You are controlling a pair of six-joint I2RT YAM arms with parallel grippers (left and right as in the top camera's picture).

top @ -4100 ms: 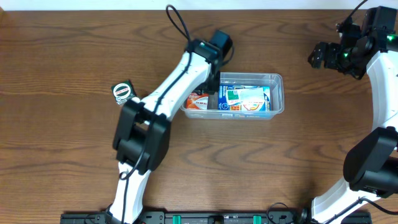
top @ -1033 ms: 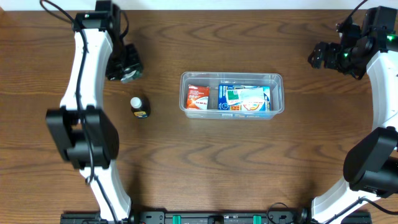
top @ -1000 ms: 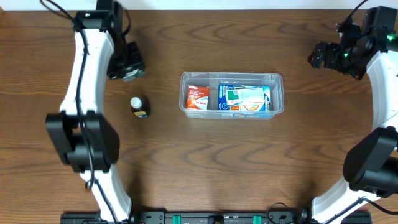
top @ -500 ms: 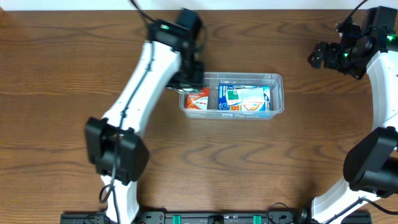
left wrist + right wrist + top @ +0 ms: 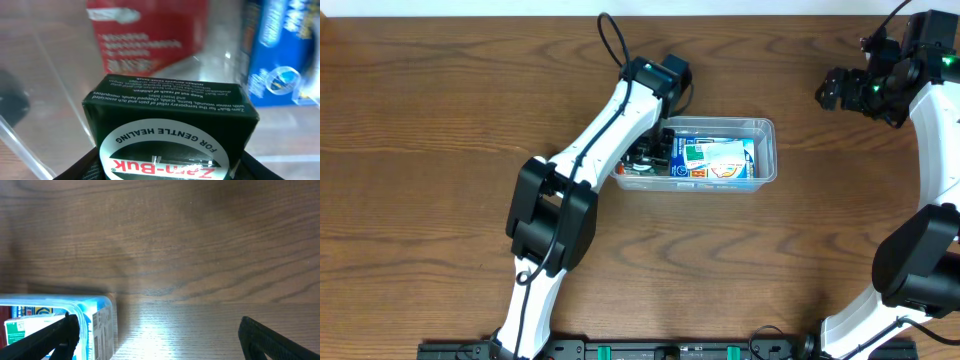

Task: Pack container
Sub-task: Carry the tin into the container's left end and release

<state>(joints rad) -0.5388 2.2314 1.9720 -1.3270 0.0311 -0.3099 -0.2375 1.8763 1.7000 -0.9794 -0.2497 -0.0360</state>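
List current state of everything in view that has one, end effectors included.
container: no lid on, partly filled.
left end effector: shut on the Zam-Buk box, over the container's left end.
Zam-Buk box: gripped, not yet released.
red box: lying in the container's left part.
blue-and-white carton: lying in the container's right part.
right end effector: open, empty, away from the container.

We seem to be in a robotics lab, not a home: two white-and-black robot arms, the left arm (image 5: 605, 135) and the right arm (image 5: 932, 140), rise from a black rail (image 5: 650, 351) along the near edge of a wood-grain table (image 5: 420, 250), with a loose cable (image 5: 608, 32) looping above.
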